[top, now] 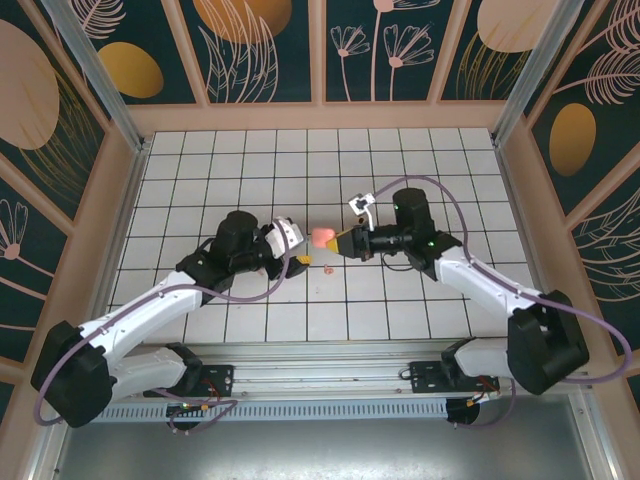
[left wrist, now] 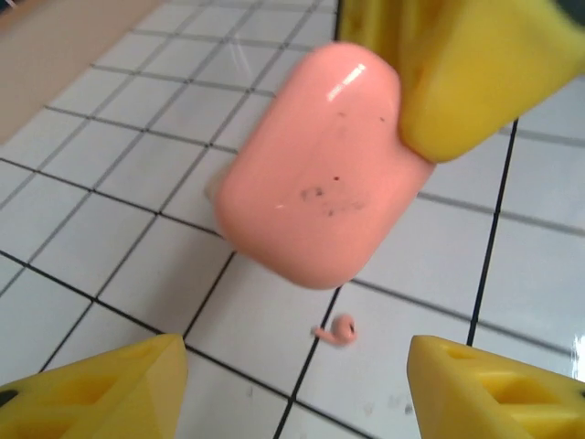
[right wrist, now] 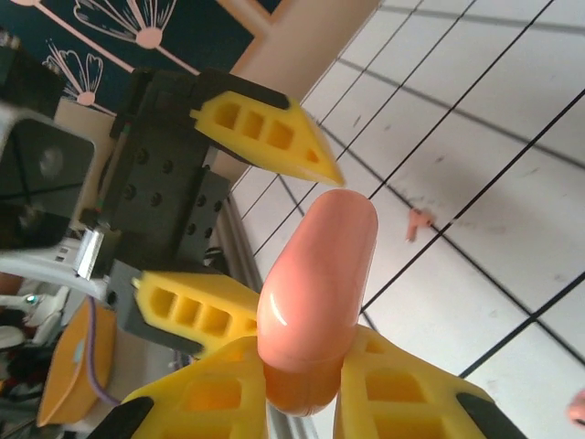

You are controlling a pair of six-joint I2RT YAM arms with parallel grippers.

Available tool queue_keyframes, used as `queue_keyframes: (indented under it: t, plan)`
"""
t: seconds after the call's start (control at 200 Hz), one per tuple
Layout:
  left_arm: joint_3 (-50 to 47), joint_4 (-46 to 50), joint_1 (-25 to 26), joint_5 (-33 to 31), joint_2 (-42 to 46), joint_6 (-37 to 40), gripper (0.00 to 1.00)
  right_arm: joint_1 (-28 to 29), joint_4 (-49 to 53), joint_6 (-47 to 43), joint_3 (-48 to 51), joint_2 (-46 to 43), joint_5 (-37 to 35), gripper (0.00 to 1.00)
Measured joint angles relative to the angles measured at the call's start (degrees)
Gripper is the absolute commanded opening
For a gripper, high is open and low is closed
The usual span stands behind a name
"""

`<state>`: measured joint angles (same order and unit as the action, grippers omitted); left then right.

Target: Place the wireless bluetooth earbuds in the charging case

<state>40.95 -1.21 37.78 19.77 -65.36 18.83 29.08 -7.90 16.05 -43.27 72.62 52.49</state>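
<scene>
HANDOVER ABOVE THE TILES: The right tool (right wrist: pixel 306 389) clenches the lower end of the salmon-pink charging case (right wrist: pixel 320 274), with yellow fingers (right wrist: pixel 224 398) pressed to both of its sides. It holds the case in the air over the white tiled desk (top: pixel 400 160). The case's glossy shell shows no gap on the sides in view, and what lies inside cannot be told. Facing the case from the other side, the left tool (left wrist: pixel 294 357) stands released. Its two yellow fingers are spread wide, one to each side of the case's free end, and are not closed on it. On the desk beneath the case, one small pink earbud (left wrist: pixel 336 331) lies loose beside a black grout line, apart from both tools. Beyond the case, a beige wooden rim (top: pixel 320 115) and dark flower-painted panels (top: pixel 400 45) border the desk.
</scene>
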Motion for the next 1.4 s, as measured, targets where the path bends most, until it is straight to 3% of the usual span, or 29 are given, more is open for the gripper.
queue_keyframes:
  t: [0.26,0.536,0.941,1.401]
  plan:
    - [-11.21,-24.17,-0.26,8.66,0.57,-13.42,0.56,-3.19,-6.6,-6.73,6.91,-10.05,1.14,0.12]
    - [-11.78,-37.35,-0.28,22.12,-1.07,-17.25,0.55,-4.74,-8.09,-16.48,7.21,-13.9,10.43,0.13]
    - [-8.87,-40.65,-0.28,30.29,-2.86,-20.0,0.49,-3.54,-2.67,-24.83,1.6,-9.66,18.86,0.14]
    - [-7.91,-42.53,-0.72,33.16,-5.42,-24.63,0.19,-3.1,0.76,-28.92,0.37,-8.26,20.7,0.16]
